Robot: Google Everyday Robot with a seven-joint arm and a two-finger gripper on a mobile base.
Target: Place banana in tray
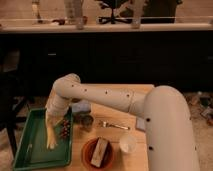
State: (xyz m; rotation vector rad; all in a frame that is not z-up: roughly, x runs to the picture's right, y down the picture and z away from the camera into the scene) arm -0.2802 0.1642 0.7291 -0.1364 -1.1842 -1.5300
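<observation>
The pale yellow banana [51,133] hangs nearly upright over the green tray [30,150] at the table's left, its lower end at or just above the tray floor. My gripper [49,114] is above the tray at the end of the white arm, right at the banana's top end. The arm's wrist hides how the banana is held. A few dark round items [64,130] lie in the tray beside the banana.
A round orange plate [88,154] with a tan block [100,150] stands at the front of the wooden table. A white cup [128,143], a fork [115,125] and a small dark can [87,122] lie to the right of the tray. A dark counter runs behind.
</observation>
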